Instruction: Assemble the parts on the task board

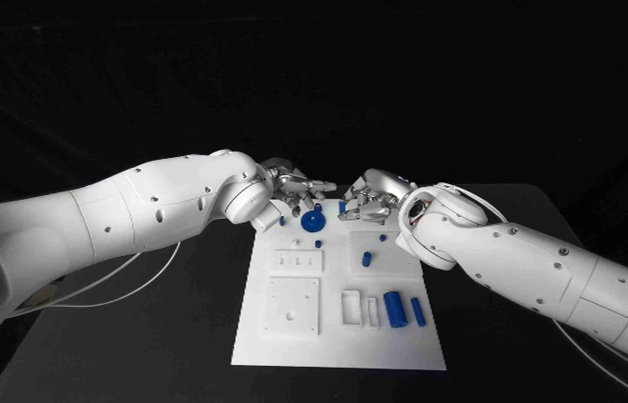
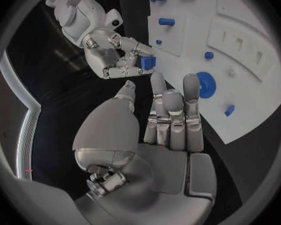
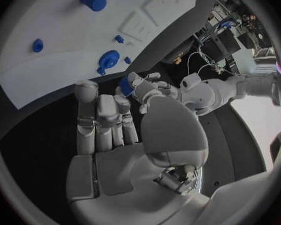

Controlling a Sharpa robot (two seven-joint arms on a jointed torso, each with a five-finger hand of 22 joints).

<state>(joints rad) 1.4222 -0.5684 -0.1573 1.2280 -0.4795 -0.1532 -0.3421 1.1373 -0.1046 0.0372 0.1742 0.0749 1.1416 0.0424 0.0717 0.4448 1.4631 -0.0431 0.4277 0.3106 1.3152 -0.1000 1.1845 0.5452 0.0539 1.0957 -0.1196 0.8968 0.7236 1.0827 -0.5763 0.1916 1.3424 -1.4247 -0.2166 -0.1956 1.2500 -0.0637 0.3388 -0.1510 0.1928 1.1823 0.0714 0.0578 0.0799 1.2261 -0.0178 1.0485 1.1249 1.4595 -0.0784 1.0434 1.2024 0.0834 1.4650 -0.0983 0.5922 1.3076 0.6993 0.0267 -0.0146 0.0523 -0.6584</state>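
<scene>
Pinching a small blue block (image 2: 148,63), your right hand (image 2: 115,55) faces your left hand (image 2: 168,120), fingers (image 2: 192,92) straight, holding nothing, above the task board (image 2: 240,70).

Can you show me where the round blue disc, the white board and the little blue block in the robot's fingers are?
Disc (image 1: 313,221), head view, its middle.
Board (image 1: 338,344), head view, bare near part.
Block (image 2: 148,63), left wrist view, its face, held by the right hand (image 2: 112,55).

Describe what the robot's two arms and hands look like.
Both arms, the left arm and the right arm, have smooth white rounded shells dotted with small dark screw holes. A thin pale cable trails beside the left one. The left hand and right hand are silver metal, with segmented fingers and bulky rounded thumbs.
</scene>
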